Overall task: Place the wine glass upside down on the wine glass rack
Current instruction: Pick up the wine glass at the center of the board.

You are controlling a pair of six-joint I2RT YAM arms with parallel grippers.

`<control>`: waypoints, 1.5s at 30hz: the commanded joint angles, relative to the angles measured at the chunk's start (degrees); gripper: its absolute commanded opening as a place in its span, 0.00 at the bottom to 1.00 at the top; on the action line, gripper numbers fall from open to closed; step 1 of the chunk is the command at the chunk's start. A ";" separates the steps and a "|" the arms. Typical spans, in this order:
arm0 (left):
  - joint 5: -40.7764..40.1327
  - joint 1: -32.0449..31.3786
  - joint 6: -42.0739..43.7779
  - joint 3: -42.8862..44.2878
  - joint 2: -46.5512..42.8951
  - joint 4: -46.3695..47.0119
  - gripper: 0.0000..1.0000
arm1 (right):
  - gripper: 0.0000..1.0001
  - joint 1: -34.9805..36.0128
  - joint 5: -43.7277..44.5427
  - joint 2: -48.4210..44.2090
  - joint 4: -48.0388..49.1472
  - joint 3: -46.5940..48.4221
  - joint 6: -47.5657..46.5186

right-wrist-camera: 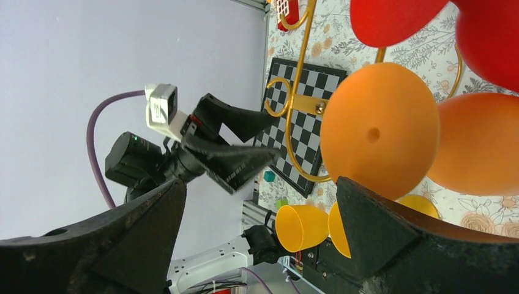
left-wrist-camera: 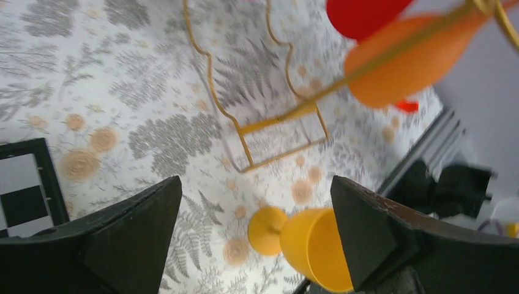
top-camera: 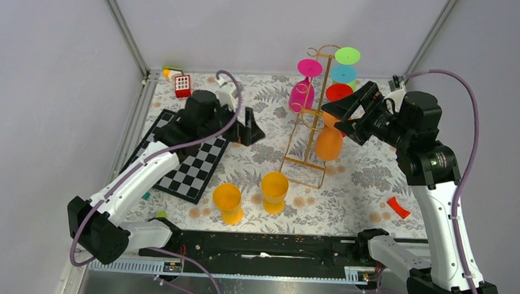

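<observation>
Glasses (top-camera: pixel 302 92) hang upside down on the wine glass rack (top-camera: pixel 308 146), and an orange glass (top-camera: pixel 328 143) hangs low on it. The right gripper (top-camera: pixel 343 119) is just beside that glass with its fingers spread wide, holding nothing. So I think this glass is done, though I cannot see well if its foot sits right in the hook. The left gripper (top-camera: pixel 253 129) is spread wide and empty too. Two yellow glasses (top-camera: pixel 227 200) wait on the table (top-camera: pixel 375 178), well apart from the rack, and may be left to hang.
</observation>
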 commanded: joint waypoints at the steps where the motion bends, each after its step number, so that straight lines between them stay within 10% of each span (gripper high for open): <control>1: -2.72 -6.77 9.79 -0.35 -2.47 -4.02 0.99 | 0.99 -0.35 1.49 -2.20 2.21 -1.91 1.22; 34: -4.88 -21.45 14.78 -5.96 8.26 -7.62 0.66 | 1.00 -0.29 4.28 -10.29 -2.17 -6.10 2.68; 45: -3.91 -23.00 17.39 -3.65 9.50 -10.60 0.29 | 1.00 -0.36 4.98 -9.58 -2.06 -5.19 2.60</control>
